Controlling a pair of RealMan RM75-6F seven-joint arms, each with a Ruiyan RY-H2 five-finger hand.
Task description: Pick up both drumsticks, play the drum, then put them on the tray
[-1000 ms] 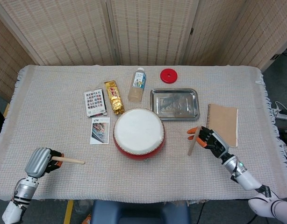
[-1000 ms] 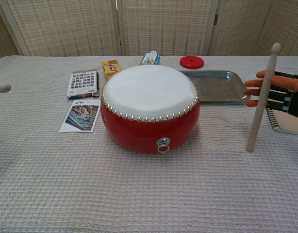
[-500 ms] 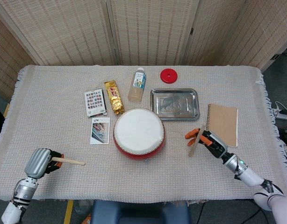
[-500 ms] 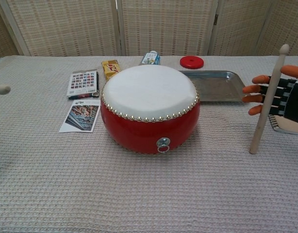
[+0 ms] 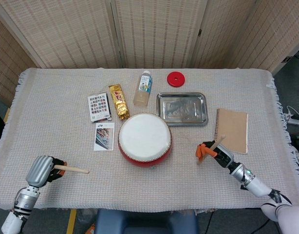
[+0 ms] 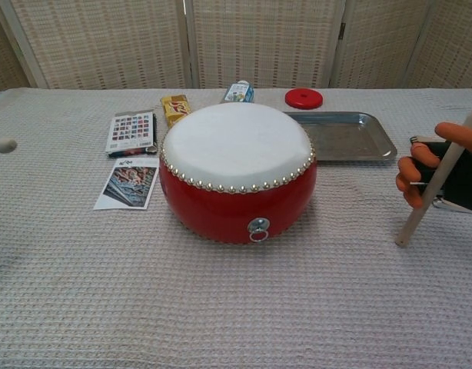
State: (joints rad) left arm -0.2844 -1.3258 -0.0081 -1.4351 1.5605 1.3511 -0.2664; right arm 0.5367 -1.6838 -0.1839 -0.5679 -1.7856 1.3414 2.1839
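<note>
Behind drum (image 5: 144,139), bottle (image 5: 143,88), snack bar (image 5: 119,101), tray (image 5: 181,108)

The drum (image 5: 144,139) sits at the centre of the table (image 5: 57,102). At its 1 o'clock lies the tray (image 5: 181,108); at 12, a bottle (image 5: 143,88) on its side, with a disc (image 5: 176,78) just beyond the tray's far edge. A snack bar (image 5: 119,101) and a card pack (image 5: 99,107) lie at 10 and 11 o'clock, a leaflet (image 5: 104,136) at 9. A notebook (image 5: 233,129) lies at 3 o'clock. The right hand (image 5: 214,150) (at 4 o'clock, just before the notebook) holds a drumstick (image 6: 440,179) tilted, its lower tip on the cloth. The left hand (image 5: 42,169), at 8 o'clock near the front edge, holds the other drumstick (image 5: 71,168) pointing toward the drum.
</note>
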